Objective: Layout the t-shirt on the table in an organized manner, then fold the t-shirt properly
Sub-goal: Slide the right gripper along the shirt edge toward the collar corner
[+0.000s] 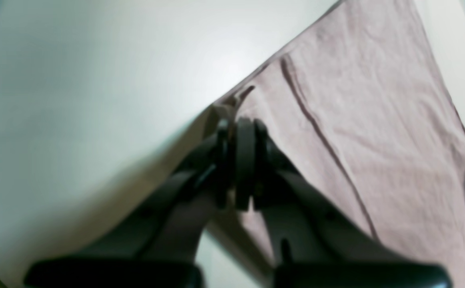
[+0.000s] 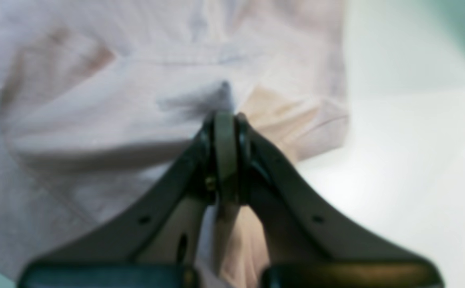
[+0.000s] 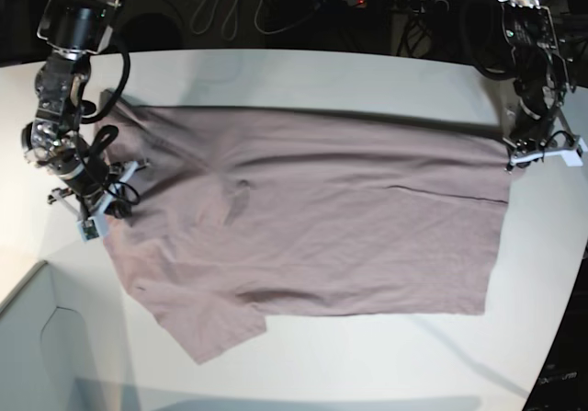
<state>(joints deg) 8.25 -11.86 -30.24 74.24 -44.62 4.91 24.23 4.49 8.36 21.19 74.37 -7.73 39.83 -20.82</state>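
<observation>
**T-shirt spread flat, pinched at both ends**

White table (image 3: 303, 71), broad and matte, curved edge along the lower right of the base view, carrying everything else.

Dusty mauve t-shirt (image 3: 312, 227) laid out across the middle of the table, lengthwise from one arm to the other, mostly flat with shallow wrinkles. One long crease running from the centre toward the hem side. Short sleeve jutting toward the near edge at lower left of the base view; straight hem toward that view's right.

Left pincer (image 1: 238, 122) pressed together on the shirt's edge at the far hem corner, a small tuck of fabric bunched just ahead of its tips, bare table to one side of it.

Right pincer (image 2: 225, 120) likewise pressed together, pinching a raised fold of cloth at the sleeve-and-shoulder end, fabric puckered into a small peak at its tips; view blurred, so finer detail not readable.
</observation>
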